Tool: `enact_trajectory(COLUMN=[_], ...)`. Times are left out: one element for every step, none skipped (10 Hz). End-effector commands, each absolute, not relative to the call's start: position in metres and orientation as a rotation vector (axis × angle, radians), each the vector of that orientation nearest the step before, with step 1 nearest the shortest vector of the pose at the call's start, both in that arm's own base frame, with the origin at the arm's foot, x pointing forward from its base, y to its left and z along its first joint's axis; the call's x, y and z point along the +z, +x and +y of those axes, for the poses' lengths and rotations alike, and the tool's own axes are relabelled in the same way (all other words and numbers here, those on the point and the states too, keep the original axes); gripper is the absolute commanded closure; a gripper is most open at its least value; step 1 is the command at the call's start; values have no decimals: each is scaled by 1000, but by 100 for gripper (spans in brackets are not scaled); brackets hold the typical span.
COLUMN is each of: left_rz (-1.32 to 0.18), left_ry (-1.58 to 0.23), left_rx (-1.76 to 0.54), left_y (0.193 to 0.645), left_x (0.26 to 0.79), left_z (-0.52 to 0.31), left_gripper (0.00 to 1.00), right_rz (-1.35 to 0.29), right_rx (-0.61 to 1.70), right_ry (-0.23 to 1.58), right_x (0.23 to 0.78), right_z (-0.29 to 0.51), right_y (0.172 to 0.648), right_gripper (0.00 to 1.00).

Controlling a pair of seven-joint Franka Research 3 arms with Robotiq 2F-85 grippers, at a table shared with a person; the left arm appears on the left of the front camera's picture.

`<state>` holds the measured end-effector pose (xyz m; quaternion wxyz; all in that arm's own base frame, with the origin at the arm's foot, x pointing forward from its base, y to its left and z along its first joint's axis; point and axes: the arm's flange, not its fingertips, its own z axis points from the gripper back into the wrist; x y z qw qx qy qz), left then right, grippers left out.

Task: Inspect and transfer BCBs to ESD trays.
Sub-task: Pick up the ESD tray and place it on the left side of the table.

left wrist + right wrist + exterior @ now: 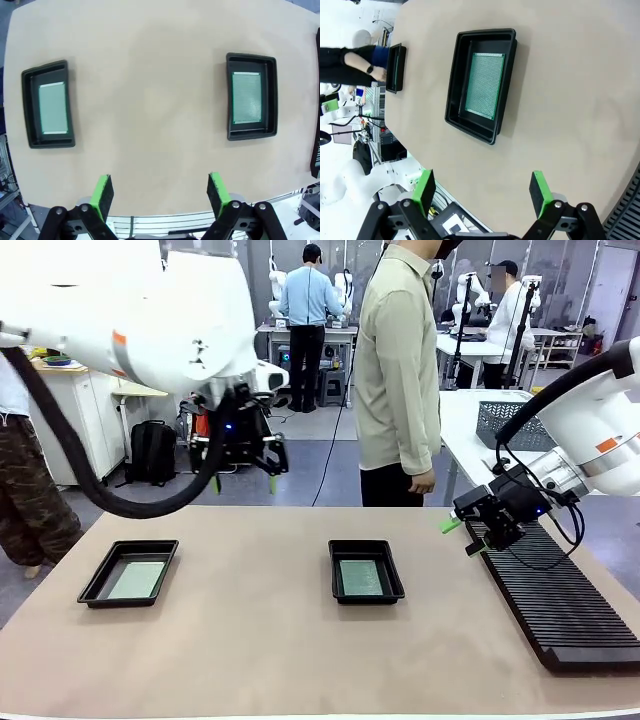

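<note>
Two black ESD trays lie on the tan table, one at the left and one in the middle. Each holds a pale green BCB flat on its floor, the left board and the middle board. My left gripper hangs open high over the table's far edge, empty; its wrist view looks down on both trays and boards. My right gripper is open and empty beside the rack's far end, right of the middle tray and its board.
A long black ribbed rack runs along the table's right side. A person stands at the far edge, arms down. A grey mesh basket sits on a white table behind. Bare tabletop lies between the trays.
</note>
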<state>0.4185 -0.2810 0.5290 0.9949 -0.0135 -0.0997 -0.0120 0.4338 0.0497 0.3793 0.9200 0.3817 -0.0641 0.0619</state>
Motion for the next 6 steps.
enact_trajectory(left_rz=[-218, -224, -224, -212, -198, -187], left_ry=[-23, -27, -37, -40, -35, -34], left_rx=[-32, -45, -52, -59, -60, -66], left_y=[431, 435, 440, 443, 447, 450], left_x=[517, 509, 499, 487, 475, 464], left_z=[-308, -320, -330, -341, -353, -362], left_gripper=[0, 0, 0, 0, 0, 0], right_rz=[-142, -142, -145, -148, -134, -134], right_rx=[157, 165, 170, 176, 145, 145], right_ry=[827, 822, 821, 820, 782, 782], right_x=[372, 372, 371, 371, 373, 373], right_z=[44, 42, 41, 40, 46, 46], right_y=[438, 438, 439, 439, 436, 436], right_gripper=[0, 0, 0, 0, 0, 0])
